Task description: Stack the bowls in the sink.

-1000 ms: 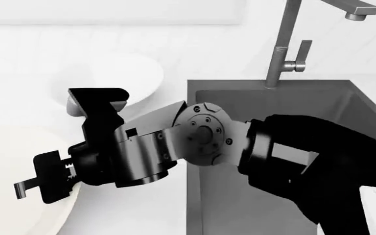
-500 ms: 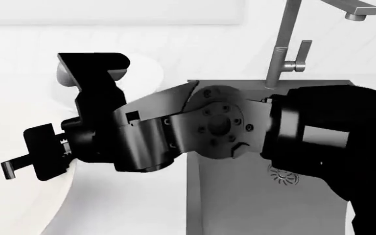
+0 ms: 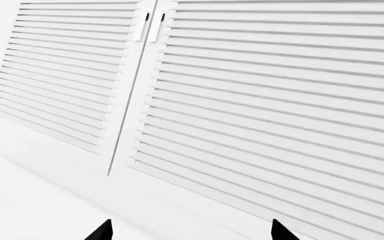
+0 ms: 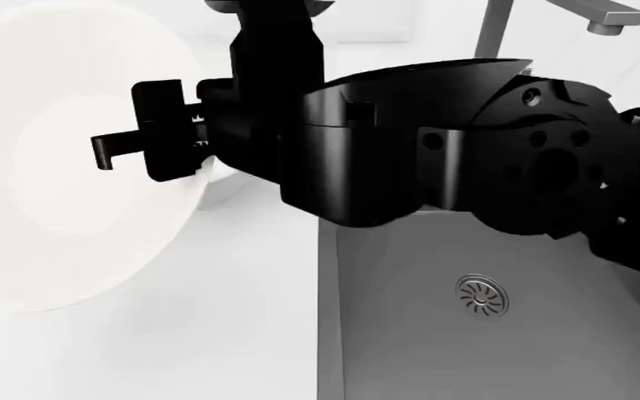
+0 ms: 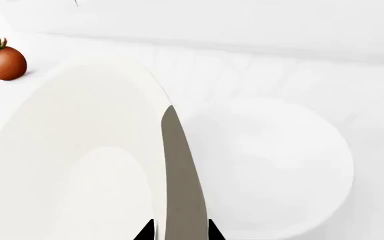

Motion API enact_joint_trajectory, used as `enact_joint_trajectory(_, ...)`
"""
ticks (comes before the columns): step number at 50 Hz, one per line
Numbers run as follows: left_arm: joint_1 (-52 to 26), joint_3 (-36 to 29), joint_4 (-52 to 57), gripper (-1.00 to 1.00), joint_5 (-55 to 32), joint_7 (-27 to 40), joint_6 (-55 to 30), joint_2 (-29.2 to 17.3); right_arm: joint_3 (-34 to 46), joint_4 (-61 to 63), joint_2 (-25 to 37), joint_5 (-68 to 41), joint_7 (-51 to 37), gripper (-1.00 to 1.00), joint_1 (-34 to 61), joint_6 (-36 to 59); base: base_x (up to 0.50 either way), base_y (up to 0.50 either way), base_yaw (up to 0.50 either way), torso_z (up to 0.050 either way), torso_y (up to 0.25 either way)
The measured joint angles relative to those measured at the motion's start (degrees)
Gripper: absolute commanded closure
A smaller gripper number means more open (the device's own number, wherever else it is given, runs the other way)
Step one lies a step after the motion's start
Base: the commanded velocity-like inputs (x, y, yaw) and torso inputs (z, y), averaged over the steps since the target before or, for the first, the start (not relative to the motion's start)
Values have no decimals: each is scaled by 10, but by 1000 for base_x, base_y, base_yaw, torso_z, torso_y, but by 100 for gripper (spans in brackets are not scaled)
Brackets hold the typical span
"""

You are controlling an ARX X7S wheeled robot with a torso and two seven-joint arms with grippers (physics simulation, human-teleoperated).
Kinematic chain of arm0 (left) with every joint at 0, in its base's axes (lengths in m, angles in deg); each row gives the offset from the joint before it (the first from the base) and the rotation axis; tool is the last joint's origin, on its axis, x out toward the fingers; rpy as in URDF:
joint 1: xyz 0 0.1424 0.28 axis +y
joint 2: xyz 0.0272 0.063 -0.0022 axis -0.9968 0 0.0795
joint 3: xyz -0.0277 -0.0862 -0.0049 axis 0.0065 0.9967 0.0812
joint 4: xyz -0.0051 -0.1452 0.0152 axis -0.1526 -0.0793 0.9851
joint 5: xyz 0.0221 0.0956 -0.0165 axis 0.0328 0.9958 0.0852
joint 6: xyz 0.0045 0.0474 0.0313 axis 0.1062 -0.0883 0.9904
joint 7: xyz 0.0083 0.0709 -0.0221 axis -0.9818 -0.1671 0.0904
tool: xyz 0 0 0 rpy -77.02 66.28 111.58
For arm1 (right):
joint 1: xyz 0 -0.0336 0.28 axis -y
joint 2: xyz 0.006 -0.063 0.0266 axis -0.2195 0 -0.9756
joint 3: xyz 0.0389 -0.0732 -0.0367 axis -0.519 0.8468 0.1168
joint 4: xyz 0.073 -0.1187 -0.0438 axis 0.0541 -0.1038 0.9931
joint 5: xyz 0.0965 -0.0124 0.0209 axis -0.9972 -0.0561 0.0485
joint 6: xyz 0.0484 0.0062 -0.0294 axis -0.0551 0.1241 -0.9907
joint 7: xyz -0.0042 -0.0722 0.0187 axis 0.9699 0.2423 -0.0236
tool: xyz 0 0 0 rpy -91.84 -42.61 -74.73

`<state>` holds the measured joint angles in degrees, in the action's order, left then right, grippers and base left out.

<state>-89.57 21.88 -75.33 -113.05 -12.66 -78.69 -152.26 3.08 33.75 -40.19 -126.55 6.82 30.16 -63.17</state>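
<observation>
The right gripper [image 4: 147, 146] has its fingers [image 5: 178, 180] pinched on the rim of the cream bowl [image 4: 70, 158], one finger inside the wall and the other hidden behind it. The bowl hangs tipped on edge, its hollow facing the head camera, clear of the table [image 4: 209, 333] and left of the sink [image 4: 409, 350].

The white bowl [image 5: 272, 165] sits upright on the table just beyond the held one. In the head view the held bowl and the arm hide nearly all of it. The sink is bare, its drain [image 4: 483, 295] showing, so neither bowl is in it yet.

The left gripper [image 3: 188, 231] faces louvred cabinet doors [image 3: 259, 100], well away from the work. Its fingers stand apart with nothing between them.

Both bowls look stiff, glossy and probably slippery, and would likely chip if dropped. A rim pinch with the bowl hanging sideways gives it leverage to rotate or slide out, so a firm hold and a slow carry seem wise. The rim is the sensible place to grip, since the walls are too wide and smooth. The white bowl's rim should be taken the same way.

A small brown pot with a plant in it stands farther off on the table.
</observation>
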Motion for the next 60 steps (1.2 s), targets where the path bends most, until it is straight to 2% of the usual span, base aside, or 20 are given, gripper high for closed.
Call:
enact_joint_trajectory(27,-4,-9,0,-100,1,0,9,-1,-60,150,204,-9,-94,100,-41,-95,0,0,0,0,0)
enact_joint_trajectory(46,-16,-23,0,-100,-3,5,12,1,-85,267,341,2,-125,100,-130,-190,0,0,0,0,0)
enact_joint_trajectory(60,-16,-28,1,-100,-4,6,16,1,-98,330,419,12,-126,100,-186,-252,0,0,0,0,1)
